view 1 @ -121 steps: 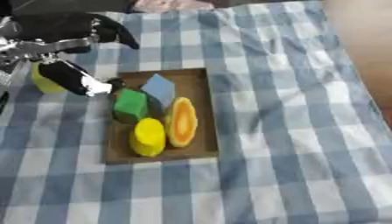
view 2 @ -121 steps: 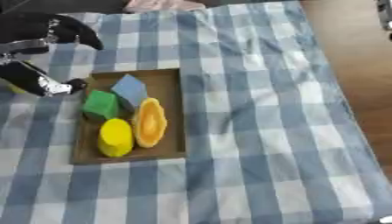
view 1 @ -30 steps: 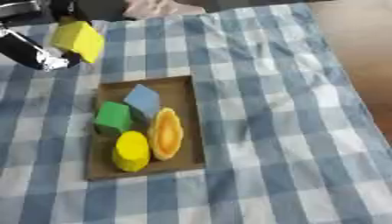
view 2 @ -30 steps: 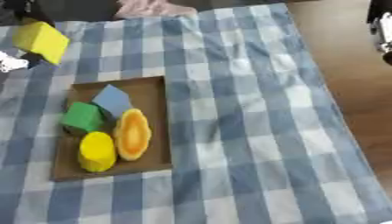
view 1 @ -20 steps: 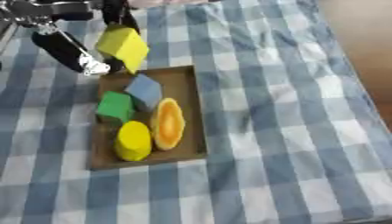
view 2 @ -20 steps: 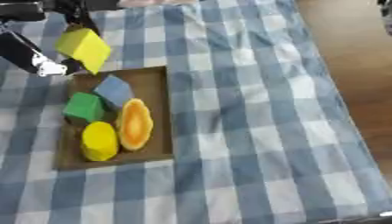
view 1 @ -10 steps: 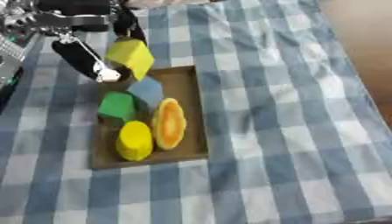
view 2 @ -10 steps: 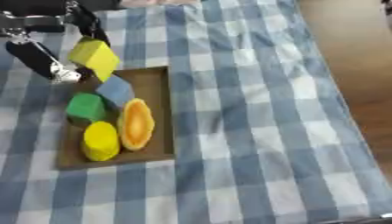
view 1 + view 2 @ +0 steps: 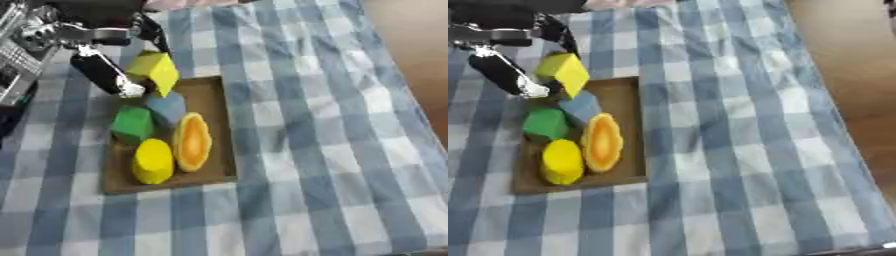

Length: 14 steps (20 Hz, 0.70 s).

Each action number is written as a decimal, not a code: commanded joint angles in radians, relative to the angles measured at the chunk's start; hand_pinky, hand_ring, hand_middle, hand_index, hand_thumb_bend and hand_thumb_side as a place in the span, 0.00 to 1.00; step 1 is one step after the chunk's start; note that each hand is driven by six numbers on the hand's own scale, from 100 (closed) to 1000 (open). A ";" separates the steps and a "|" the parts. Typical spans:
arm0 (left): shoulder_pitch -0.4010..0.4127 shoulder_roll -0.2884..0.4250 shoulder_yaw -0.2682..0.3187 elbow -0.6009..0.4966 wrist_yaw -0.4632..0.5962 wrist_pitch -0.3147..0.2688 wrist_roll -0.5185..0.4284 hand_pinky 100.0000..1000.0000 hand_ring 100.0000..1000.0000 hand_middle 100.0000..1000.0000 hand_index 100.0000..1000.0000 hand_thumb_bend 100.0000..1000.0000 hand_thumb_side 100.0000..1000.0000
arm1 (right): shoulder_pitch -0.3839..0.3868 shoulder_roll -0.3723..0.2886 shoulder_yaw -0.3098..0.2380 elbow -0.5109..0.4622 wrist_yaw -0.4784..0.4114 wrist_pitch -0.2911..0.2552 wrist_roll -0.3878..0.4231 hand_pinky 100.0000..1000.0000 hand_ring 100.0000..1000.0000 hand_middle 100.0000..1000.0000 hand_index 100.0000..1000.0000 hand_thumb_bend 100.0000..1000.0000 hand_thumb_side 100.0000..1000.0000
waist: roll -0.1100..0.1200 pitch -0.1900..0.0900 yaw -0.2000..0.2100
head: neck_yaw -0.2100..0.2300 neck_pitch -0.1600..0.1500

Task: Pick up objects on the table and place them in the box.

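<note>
- Yellow cube, tilted on a corner, pinched between the left hand's thumb and fingers over the box's far end.
- Four pieces inside: blue block, green block, yellow cylinder, and seemingly an orange half-fruit.

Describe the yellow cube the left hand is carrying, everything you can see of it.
The yellow cube is a plain, matte solid block with flat faces and clear edges, possibly foam or painted wood. It is tilted, one corner pointing down, and held in the left hand, with dark fingers showing at its left side and behind its top. It sits over the far end of the brown box, just above the blue block; whether it touches that block or the box cannot be told.
</note>
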 commanded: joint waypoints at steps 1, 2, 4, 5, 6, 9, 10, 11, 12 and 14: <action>-0.023 0.014 0.007 -0.011 0.002 -0.126 -0.106 0.96 0.95 0.84 0.94 0.33 0.90 | -0.005 -0.019 -0.008 -0.014 -0.009 0.003 -0.001 0.88 0.71 0.57 0.82 0.00 0.40 | -0.002 -0.030 -0.001 | 0.002 0.002; -0.022 0.015 0.009 -0.014 0.003 -0.131 -0.107 0.96 0.95 0.84 0.95 0.35 0.93 | -0.004 -0.019 -0.008 -0.014 -0.009 0.004 0.000 0.88 0.71 0.57 0.82 0.00 0.40 | -0.002 -0.031 -0.001 | 0.001 0.002; -0.021 0.017 0.013 -0.018 0.005 -0.135 -0.109 0.96 0.96 0.84 0.94 0.35 0.92 | -0.004 -0.018 -0.007 -0.013 -0.009 0.004 0.001 0.88 0.71 0.57 0.82 0.00 0.40 | -0.002 -0.032 0.000 | 0.001 0.002; -0.021 0.018 0.015 -0.021 0.005 -0.137 -0.109 0.96 0.95 0.84 0.94 0.34 0.91 | -0.004 -0.018 -0.008 -0.013 -0.010 0.004 0.001 0.88 0.71 0.57 0.82 0.00 0.40 | -0.002 -0.033 0.000 | 0.000 0.003; -0.021 0.019 0.017 -0.025 0.005 -0.137 -0.109 0.96 0.95 0.84 0.94 0.33 0.91 | -0.004 -0.018 -0.008 -0.013 -0.010 0.005 0.001 0.88 0.71 0.57 0.82 0.00 0.41 | -0.002 -0.034 0.001 | 0.000 0.003; -0.021 0.021 0.021 -0.036 0.010 -0.137 -0.114 0.96 0.95 0.83 0.93 0.32 0.89 | -0.005 -0.018 -0.007 -0.013 -0.013 0.005 0.002 0.88 0.71 0.57 0.82 0.00 0.41 | -0.002 -0.037 0.003 | -0.002 0.003; -0.020 0.022 0.021 -0.040 0.013 -0.136 -0.116 0.95 0.95 0.83 0.93 0.32 0.88 | -0.005 -0.019 -0.007 -0.013 -0.014 0.005 0.001 0.88 0.71 0.57 0.82 0.00 0.41 | -0.003 -0.038 0.003 | -0.002 0.004; -0.019 0.024 0.022 -0.044 0.015 -0.136 -0.118 0.95 0.95 0.83 0.93 0.32 0.87 | -0.005 -0.019 -0.007 -0.013 -0.014 0.005 0.001 0.88 0.71 0.57 0.82 0.00 0.41 | -0.003 -0.040 0.003 | -0.003 0.004; -0.018 0.026 0.023 -0.050 0.018 -0.136 -0.117 0.95 0.95 0.83 0.93 0.29 0.86 | -0.004 -0.019 -0.007 -0.013 -0.015 0.005 0.001 0.88 0.71 0.57 0.82 0.00 0.41 | -0.003 -0.041 0.004 | -0.003 0.004; -0.015 0.027 0.032 -0.063 0.025 -0.133 -0.109 0.95 0.94 0.82 0.91 0.19 0.75 | -0.003 -0.018 -0.007 -0.013 -0.016 0.006 0.001 0.88 0.71 0.57 0.82 0.00 0.41 | -0.004 -0.042 0.005 | -0.004 0.004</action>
